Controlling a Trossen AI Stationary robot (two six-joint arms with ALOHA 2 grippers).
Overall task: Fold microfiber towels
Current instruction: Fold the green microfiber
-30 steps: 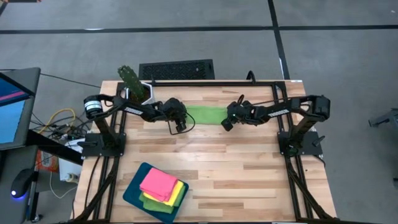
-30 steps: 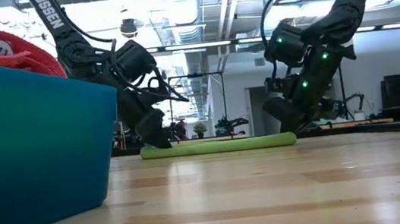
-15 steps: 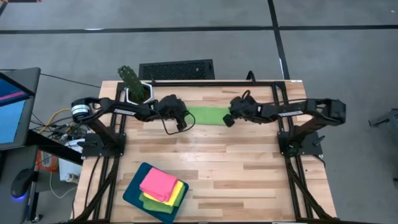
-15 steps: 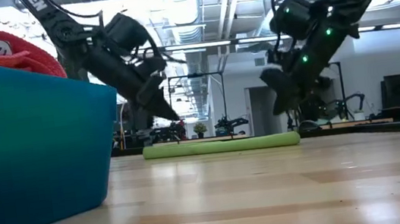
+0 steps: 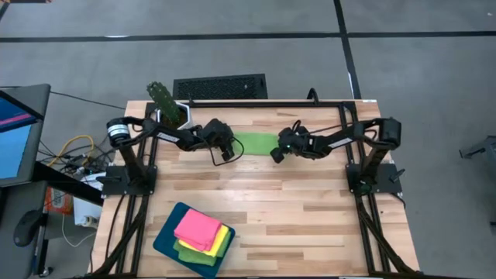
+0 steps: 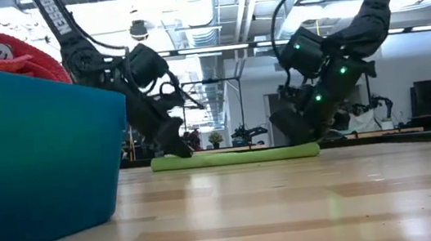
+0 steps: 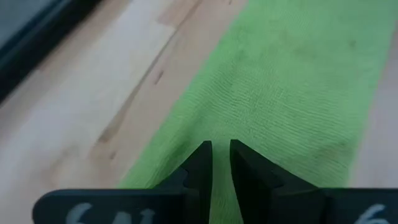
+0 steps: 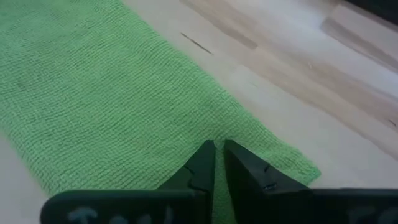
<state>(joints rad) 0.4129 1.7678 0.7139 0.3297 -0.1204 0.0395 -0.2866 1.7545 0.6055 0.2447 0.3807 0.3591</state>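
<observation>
The soft, limp lime green towel (image 5: 254,143) lies flat between the left gripper (image 5: 229,153) and right gripper (image 5: 276,154), best lifted by corners.

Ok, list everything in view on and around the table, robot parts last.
Green towel: one, lime green, a folded strip lying flat at the table's far middle, between the two claws.
Folded towels: a stack, pink on top, yellow and green below, on the tray.
Tray: one, dark teal, near left corner of the table.
Table: one, light wood.
Floor grate: one, black, beyond the table's far edge.
Left claw: dark, fingers nearly closed on the green towel's left end.
Right claw: dark, fingers nearly closed on its right end.
</observation>
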